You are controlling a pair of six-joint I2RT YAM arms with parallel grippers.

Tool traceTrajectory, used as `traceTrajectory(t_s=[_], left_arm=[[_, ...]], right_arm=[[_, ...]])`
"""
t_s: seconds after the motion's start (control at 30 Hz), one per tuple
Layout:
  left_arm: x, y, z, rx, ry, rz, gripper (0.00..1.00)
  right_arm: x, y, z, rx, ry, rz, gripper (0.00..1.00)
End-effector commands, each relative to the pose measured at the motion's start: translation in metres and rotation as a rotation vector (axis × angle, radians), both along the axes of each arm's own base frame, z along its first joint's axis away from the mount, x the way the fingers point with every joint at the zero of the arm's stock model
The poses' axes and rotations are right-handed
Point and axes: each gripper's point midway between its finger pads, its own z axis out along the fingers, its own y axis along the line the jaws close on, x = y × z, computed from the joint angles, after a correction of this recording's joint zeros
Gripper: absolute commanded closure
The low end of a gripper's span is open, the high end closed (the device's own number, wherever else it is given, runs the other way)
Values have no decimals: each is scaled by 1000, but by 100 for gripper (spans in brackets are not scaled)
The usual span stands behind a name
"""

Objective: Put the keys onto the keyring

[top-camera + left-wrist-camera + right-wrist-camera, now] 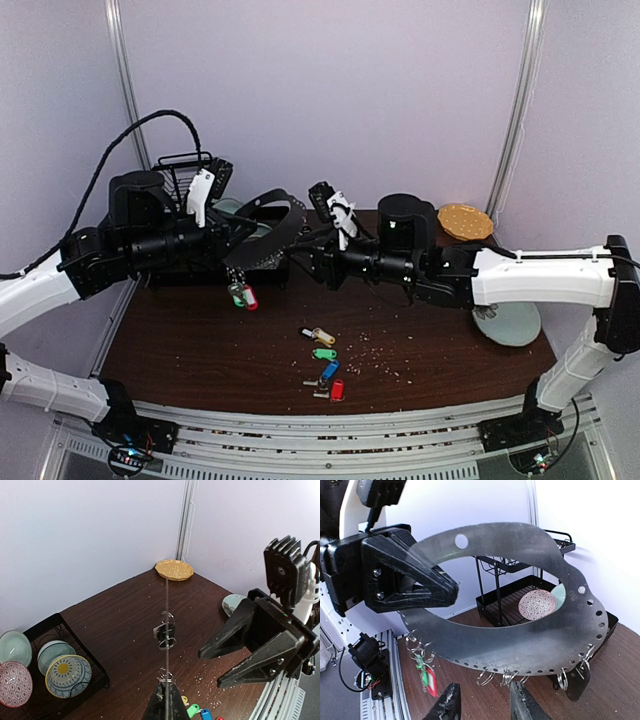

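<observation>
Keys point(322, 360) with yellow, green, blue and red tags lie loose in a small cluster on the dark tabletop point(180, 340) in the top view, well apart from the keyring point(268, 238). That ring is a flat grey metal band, held in the air between the two arms, with a green-tagged and a red-tagged key point(243, 296) dangling below it. The left pincer point(228, 238) is clamped on the ring's left side. The right pincer point(308, 242) points at the ring's right edge.

From the left wrist, the keyring point(166, 630) shows edge-on as a thin vertical line, gripped at the bottom of the view, small split rings hanging on it. The right pincer point(210, 666) stands beside it, its fingers spread apart.

From the right wrist, the keyring point(530, 645) fills the view, holes along its rim carrying split rings. The left pincer point(447, 589) grips its upper left. The right pincer point(482, 700) sits just below the band, fingers apart.
</observation>
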Motion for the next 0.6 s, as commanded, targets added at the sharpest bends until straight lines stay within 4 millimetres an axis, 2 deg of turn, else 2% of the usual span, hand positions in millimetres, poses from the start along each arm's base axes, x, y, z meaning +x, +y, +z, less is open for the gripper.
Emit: traceTrajectory(t_s=[0.0,0.07,0.1,0.23,0.27,0.37,0.47,0.57], left_arm=[[-1,3,35,-98,-92,11,100],[7,10,28,-63,-76,66,100],[11,15,22,-38,-64,99,100],[26,35,5,20,-33,246,100],[27,37,3,24,-35,262,100],[29,34,-2,24,-31,259,100],[24,21,-9,33,-13,186,100],[16,13,-15,44,-8,114,100]], right_arm=[[19,-3,12,8,-17,-55,64],[14,-9,-12,-129,18,-16,61],[11,-16,-32,-219,49,-4,60],[27,-52,-102,-400,258,-112,61],[30,-55,-116,-431,287,-131,62],[31,-51,-141,-500,351,-127,63],[20,-49,-145,-511,364,-89,63],[8,-46,-127,-426,302,-39,63]])
